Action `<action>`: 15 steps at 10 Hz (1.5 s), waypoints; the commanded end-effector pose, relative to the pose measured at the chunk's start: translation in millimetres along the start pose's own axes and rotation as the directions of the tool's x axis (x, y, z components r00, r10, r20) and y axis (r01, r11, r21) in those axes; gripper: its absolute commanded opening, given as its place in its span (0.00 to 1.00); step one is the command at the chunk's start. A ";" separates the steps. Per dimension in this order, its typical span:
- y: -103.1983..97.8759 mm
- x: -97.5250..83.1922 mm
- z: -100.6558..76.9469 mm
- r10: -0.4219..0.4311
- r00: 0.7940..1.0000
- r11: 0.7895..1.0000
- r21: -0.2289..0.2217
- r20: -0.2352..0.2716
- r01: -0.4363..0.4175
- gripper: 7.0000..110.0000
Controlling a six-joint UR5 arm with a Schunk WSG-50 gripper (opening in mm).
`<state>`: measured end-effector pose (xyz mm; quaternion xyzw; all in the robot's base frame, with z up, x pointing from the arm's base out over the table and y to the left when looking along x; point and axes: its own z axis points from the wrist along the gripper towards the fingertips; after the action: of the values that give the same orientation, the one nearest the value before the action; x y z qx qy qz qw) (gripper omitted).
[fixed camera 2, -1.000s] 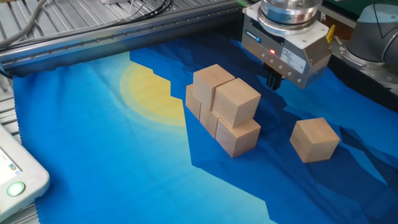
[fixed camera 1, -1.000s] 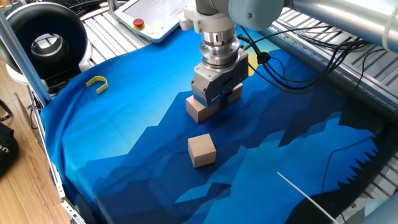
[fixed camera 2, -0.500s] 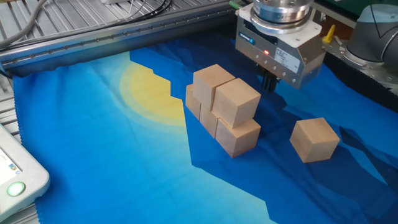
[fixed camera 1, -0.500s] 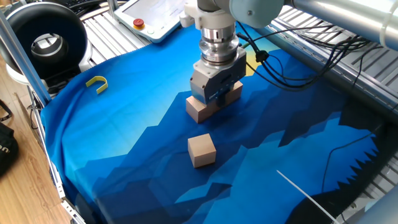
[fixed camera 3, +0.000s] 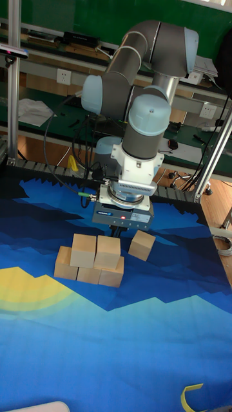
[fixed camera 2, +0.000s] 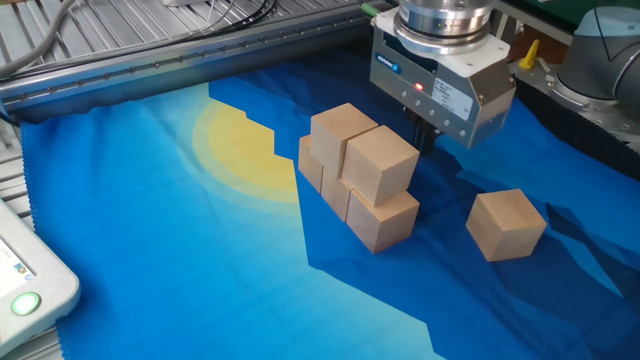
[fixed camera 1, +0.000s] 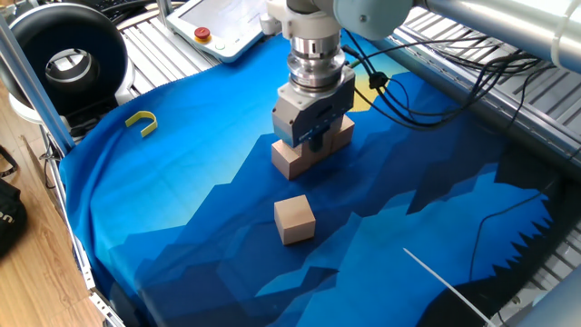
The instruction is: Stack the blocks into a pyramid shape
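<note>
Moving claw [fixed camera 2: 425, 135], clear of blocks [fixed camera 2: 362, 180]

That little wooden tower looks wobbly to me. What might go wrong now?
The gripper hangs close behind the stack; a low sideways move might knock the two upper cubes off. The loose cube lies turned at an angle, so the fingers may grip it crookedly. The soft cloth may also let the stack shift.

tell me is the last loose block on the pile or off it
Off it. The loose block sits alone on the blue cloth, apart from the pile.
</note>
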<state>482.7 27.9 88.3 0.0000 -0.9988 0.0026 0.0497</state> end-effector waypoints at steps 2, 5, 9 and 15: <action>5.9 -17.0 -4.9 0.019 0.998 1.000 -0.024 0.059 -0.017 0.00; 6.4 -18.7 -5.7 0.019 0.998 1.000 -0.026 0.066 -0.017 0.00; 10.8 -15.9 -5.9 0.023 0.998 0.999 -0.037 0.060 -0.021 0.00; 16.8 54.2 -25.1 0.028 0.993 1.000 0.004 -0.118 -0.027 0.00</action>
<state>446.5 45.7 103.5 -0.0158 -0.9955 0.0027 0.0936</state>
